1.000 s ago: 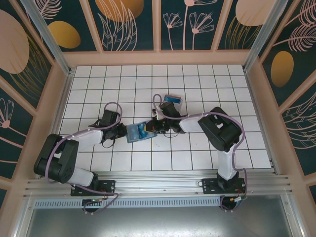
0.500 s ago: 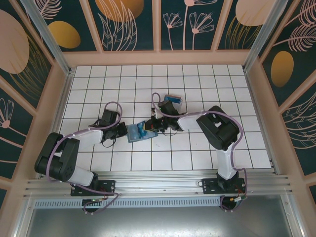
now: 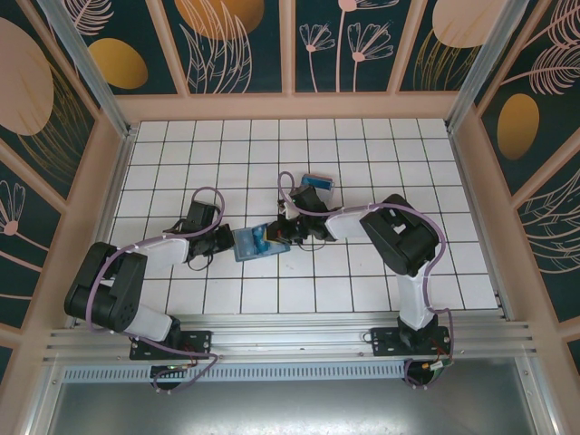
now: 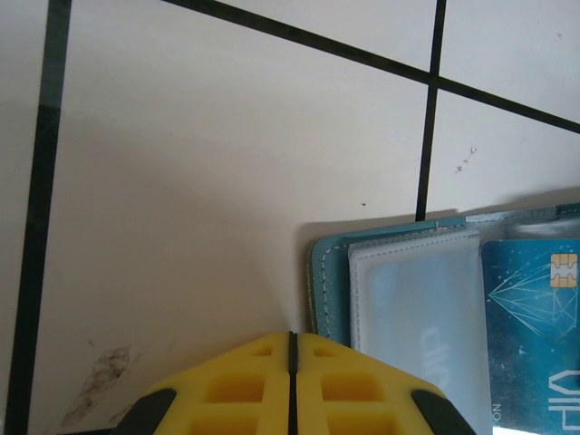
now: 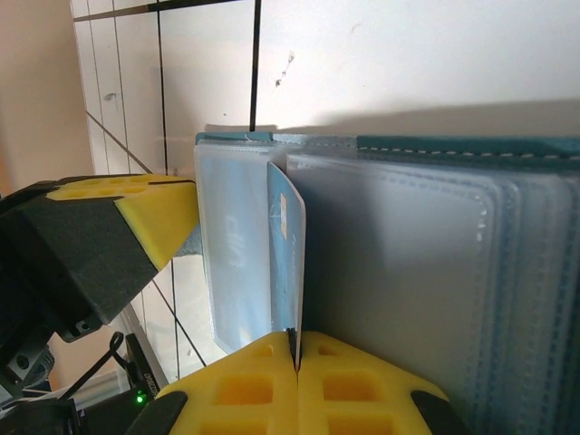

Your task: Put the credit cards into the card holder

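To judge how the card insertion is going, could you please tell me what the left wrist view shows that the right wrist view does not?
Left wrist view: the blue card face-up, with its gold chip and line pattern, beside a clear sleeve, and the left gripper with its own jaws closed together. Right wrist view: that card edge-on, pinched in the shut jaws of the right gripper and standing between sleeves, plus the left gripper's outer side by the card holder. Both: the holder's teal stitched edge, its sleeves, and the white tiles.

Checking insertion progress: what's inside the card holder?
Frosted sleeves and one blue card, its edge pinched by the shut right gripper. Anything deeper in the pockets is covered.
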Robot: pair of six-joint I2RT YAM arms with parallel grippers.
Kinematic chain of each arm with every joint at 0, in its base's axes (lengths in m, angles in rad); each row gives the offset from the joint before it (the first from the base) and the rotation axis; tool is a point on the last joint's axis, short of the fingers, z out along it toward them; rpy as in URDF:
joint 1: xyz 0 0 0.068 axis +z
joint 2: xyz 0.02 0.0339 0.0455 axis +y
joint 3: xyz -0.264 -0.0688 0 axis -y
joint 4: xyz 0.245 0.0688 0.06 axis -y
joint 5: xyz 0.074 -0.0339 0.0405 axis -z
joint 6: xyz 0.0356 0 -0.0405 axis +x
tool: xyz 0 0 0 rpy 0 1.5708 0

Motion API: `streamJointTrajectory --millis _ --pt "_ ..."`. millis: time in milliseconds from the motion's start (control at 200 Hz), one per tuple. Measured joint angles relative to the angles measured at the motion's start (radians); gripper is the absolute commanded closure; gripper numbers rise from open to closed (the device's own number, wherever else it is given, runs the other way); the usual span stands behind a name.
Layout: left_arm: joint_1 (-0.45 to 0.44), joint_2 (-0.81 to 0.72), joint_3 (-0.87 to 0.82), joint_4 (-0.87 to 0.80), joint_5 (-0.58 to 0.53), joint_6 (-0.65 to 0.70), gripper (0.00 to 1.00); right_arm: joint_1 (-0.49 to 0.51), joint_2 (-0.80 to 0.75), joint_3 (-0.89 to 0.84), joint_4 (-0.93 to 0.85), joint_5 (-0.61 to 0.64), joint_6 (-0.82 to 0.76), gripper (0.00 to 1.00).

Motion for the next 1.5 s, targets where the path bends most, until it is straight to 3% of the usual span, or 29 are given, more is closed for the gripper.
streamJointTrajectory --millis 886,1501 --pt "0.002 0.000 -0.026 0.058 0.031 -0.027 1.00 0.011 -0.033 -0.022 -0.010 0.024 0.005 0.96" --pt "0.007 0.000 -0.050 0.106 0.042 -0.039 1.00 0.089 0.041 0.122 -0.118 0.102 -0.031 0.93"
